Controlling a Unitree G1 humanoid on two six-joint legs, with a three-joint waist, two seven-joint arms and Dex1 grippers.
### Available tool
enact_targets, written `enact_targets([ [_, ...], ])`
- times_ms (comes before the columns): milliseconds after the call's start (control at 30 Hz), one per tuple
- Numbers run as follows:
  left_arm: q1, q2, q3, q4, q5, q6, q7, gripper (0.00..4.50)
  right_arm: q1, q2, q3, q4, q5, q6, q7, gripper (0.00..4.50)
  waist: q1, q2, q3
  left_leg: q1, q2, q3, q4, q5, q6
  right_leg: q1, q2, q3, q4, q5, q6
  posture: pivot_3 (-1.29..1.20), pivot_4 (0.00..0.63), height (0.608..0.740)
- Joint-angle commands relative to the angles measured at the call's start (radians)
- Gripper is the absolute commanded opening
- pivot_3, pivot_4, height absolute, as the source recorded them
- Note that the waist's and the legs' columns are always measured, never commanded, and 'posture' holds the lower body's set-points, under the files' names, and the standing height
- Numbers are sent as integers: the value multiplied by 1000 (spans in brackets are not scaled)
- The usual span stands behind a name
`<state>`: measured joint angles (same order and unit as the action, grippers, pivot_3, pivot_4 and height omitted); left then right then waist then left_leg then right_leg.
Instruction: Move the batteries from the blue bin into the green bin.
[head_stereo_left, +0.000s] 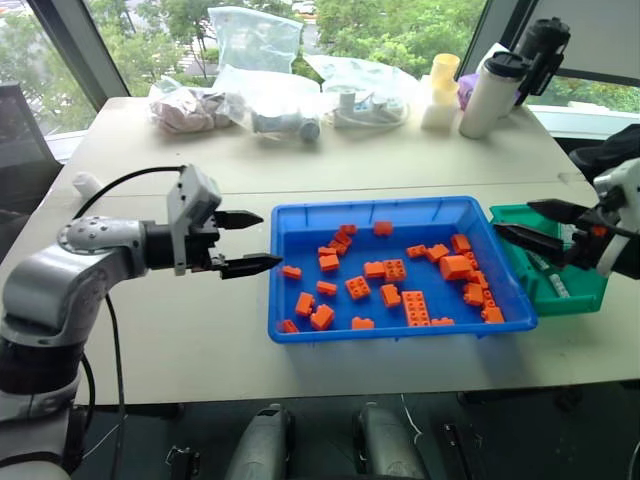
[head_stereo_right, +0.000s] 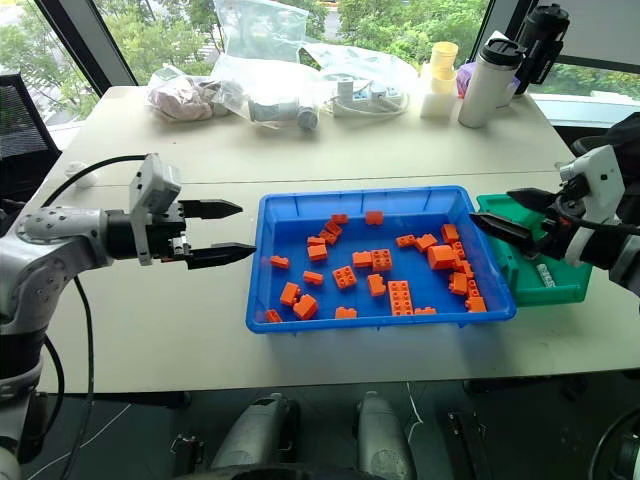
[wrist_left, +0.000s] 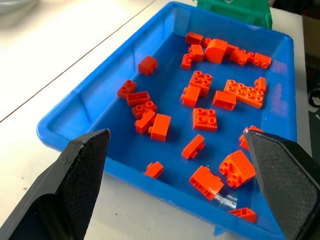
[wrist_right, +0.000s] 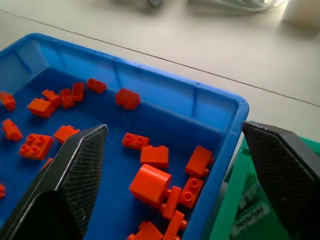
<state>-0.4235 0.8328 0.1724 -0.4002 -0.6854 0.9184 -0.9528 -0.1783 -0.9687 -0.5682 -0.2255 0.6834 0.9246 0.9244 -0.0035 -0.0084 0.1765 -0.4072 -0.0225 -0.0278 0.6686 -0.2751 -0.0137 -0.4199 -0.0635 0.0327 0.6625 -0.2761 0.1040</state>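
Below right gripper (head_stereo_left: 532, 225): green bin (head_stereo_left: 590, 296), batteries (head_stereo_left: 558, 286).

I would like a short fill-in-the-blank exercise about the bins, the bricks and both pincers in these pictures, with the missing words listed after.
1. The toy bricks in the blue bin are all ____ in colour.
2. The green bin stands on the blue bin's ____ side, as the robot sees it.
3. The left pincer has its fingers ____.
4. The right pincer holds ____.

Missing words: orange; right; open; nothing
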Motion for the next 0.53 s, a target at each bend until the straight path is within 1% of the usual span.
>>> enact_targets([
  [33,62,9,120,-74,-79,62,63,4500,66,-33,-92,-78,76,38,53,4432,-2,0,0,1,0,0,0,0,0,0,0,0,0,0,0,0,150,740],
  [100,98,-11,169,-94,-123,98,113,4500,89,-36,-95,-83,85,36,60,4432,-6,0,0,1,1,0,-1,0,0,1,1,0,0,0,0,0,150,740],
  [200,141,-23,209,-103,-162,129,162,4500,107,-41,-78,-77,90,31,71,4432,-10,0,0,2,1,0,0,0,0,1,1,0,0,0,0,0,150,740],
  [333,215,10,203,-132,-155,125,174,4500,137,-34,-48,-68,65,-12,87,4432,-9,0,0,2,1,0,-1,0,0,1,1,0,0,0,0,0,150,740],
  [400,229,0,206,-136,-169,116,189,4500,130,-25,-20,-47,52,-39,83,4432,-8,0,0,2,1,1,-1,0,0,1,1,0,0,0,0,0,150,740],
  [533,239,-13,202,-116,-152,74,213,4500,106,-18,21,-44,52,-63,71,4432,-5,0,0,2,1,0,-1,0,0,1,1,0,0,0,0,0,150,740],
])
